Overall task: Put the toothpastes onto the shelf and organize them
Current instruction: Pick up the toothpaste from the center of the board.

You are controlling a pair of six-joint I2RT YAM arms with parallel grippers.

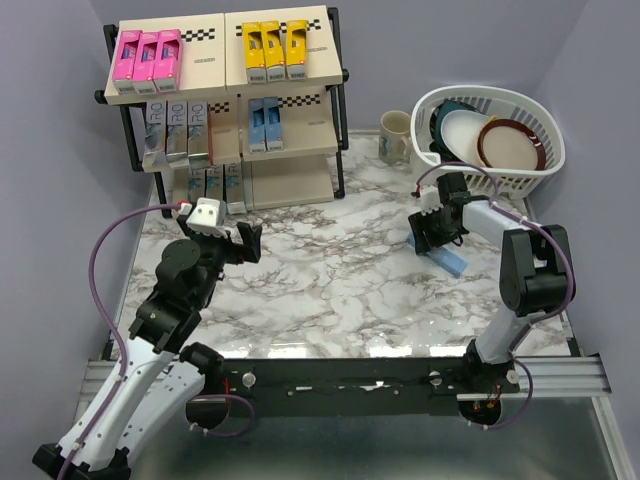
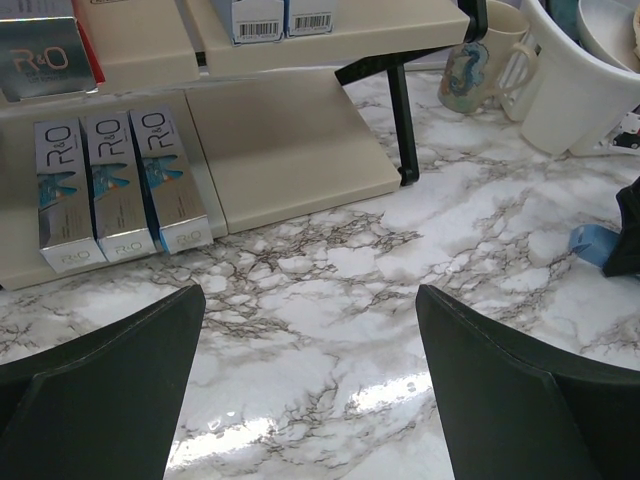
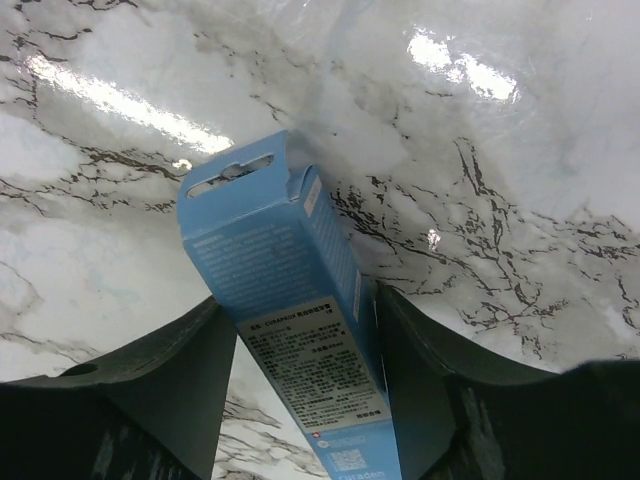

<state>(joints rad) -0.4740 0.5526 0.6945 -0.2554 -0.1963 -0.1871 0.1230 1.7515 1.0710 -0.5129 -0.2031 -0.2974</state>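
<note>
The shelf (image 1: 290,185) stands at the back left. Its top board holds three pink toothpastes (image 1: 148,55) and three yellow ones (image 1: 275,48). The middle board holds silver ones (image 1: 175,130) and light blue ones (image 1: 263,122). The bottom board holds metallic teal-blue ones (image 1: 215,183), which also show in the left wrist view (image 2: 110,185). My right gripper (image 1: 432,238) is closing on a light blue toothpaste (image 3: 270,240), which slants down to the marble table (image 1: 452,262). My left gripper (image 1: 245,240) is open and empty above the table, in front of the shelf (image 2: 290,150).
A white dish basket (image 1: 470,93) with plates stands at the back right, just behind my right arm. A printed mug (image 1: 394,136) stands between the basket and the shelf. The right half of the bottom shelf board is bare.
</note>
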